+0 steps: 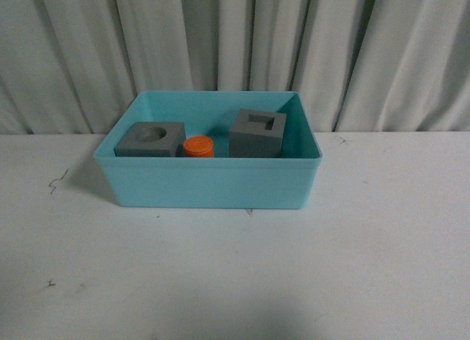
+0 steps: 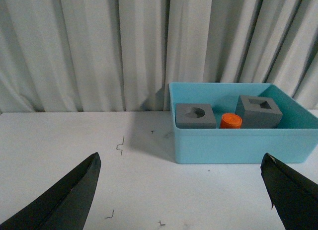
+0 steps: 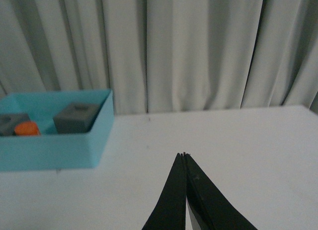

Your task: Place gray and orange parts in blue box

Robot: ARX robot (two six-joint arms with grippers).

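Observation:
The blue box (image 1: pixel 209 183) stands on the white table near the curtain. Inside it lie a gray cube with a round hole (image 1: pixel 150 139), the orange cylinder (image 1: pixel 198 146) and a gray cube with a rectangular hole (image 1: pixel 257 133). The left wrist view shows the same blue box (image 2: pixel 238 146), round-hole cube (image 2: pixel 195 115), orange cylinder (image 2: pixel 231 120) and rectangular-hole cube (image 2: pixel 258 111). My left gripper (image 2: pixel 181 165) is open, well back from the box, holding nothing. My right gripper (image 3: pixel 184 154) is shut and empty, off to the side of the blue box (image 3: pixel 49 150). Neither arm shows in the front view.
A pleated white curtain (image 1: pixel 235 53) hangs right behind the table. Small dark marks (image 1: pixel 57 181) dot the white tabletop (image 1: pixel 235 281) to the box's left.

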